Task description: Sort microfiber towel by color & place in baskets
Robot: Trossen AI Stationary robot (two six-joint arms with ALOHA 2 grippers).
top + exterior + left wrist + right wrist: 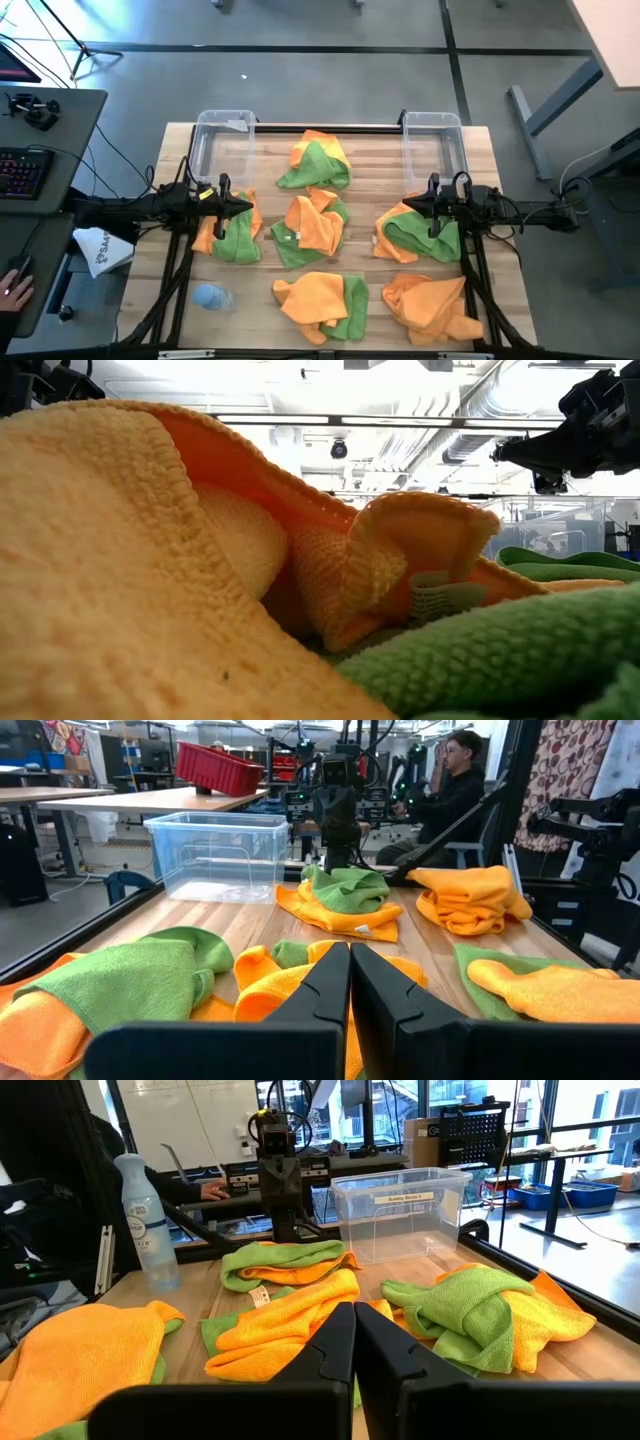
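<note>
From above, the wooden table point(330, 135) carries six mixed heaps of orange and green microfiber towels point(317, 222), spread from its centre out toward three, six and nine o'clock, while the two clear plastic baskets point(224, 140) stand empty at eleven and one o'clock. The left gripper point(245, 203) hangs over the heap at nine o'clock and the right gripper point(405, 205) over the heap at three o'clock; both are clenched on nothing, and no towel has been sorted. A pale blue bottle point(211, 297) lies near seven o'clock. To start well, each arm would probably need to spread its fingers, drop onto a raised fold of a single colour and lift slowly, since the cloths lie tangled and a second one could ride along. The low view is almost filled by a looped, nubbly orange towel point(120, 560) with a green towel point(520, 660) at five o'clock and one dark gripper point(560, 445) at two o'clock. The left wrist view shows its own fingers point(320, 995) pressed together above soft crumpled folds, a thin-walled transparent basket point(215, 850) beyond, and a seated person point(450, 790) behind the table. The right wrist view shows its closed fingers point(335, 1355), a knotted green towel point(470, 1315), the other rounded-rim basket point(400, 1210) and the standing bottle point(145, 1210).
</note>
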